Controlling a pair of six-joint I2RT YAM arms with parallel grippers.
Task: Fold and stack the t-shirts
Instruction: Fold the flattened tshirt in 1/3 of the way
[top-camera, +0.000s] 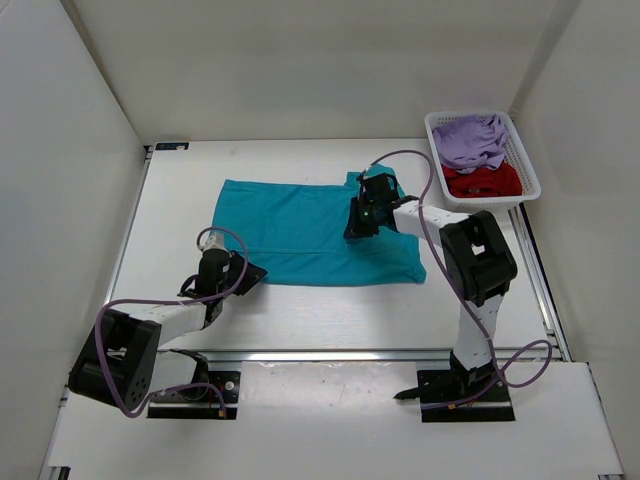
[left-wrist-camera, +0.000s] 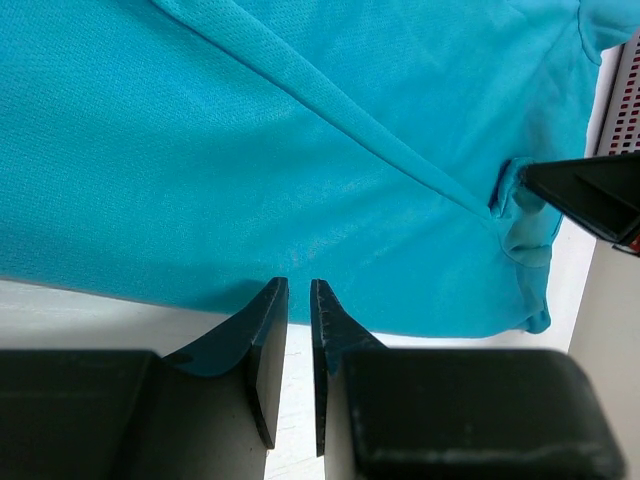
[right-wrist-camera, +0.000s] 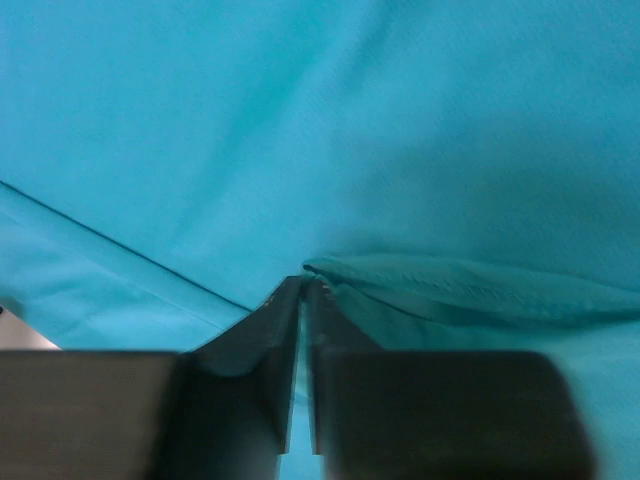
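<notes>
- Step in hand, from above: folding the teal t-shirt (top-camera: 300, 232), spread at the middle of the bench (top-camera: 300, 318). The lavender t-shirt (top-camera: 470, 138) and red t-shirt (top-camera: 486, 182) wait in the basket (top-camera: 524, 160) at the far right corner. White walls enclose you.
- Left wrist: your left fingers (left-wrist-camera: 270, 325) sit nearly together at its near hem; whether they grip it, you cannot tell.
- Right wrist: your right fingers (right-wrist-camera: 288, 305) pinch a raised fold. Next, let it go.
</notes>
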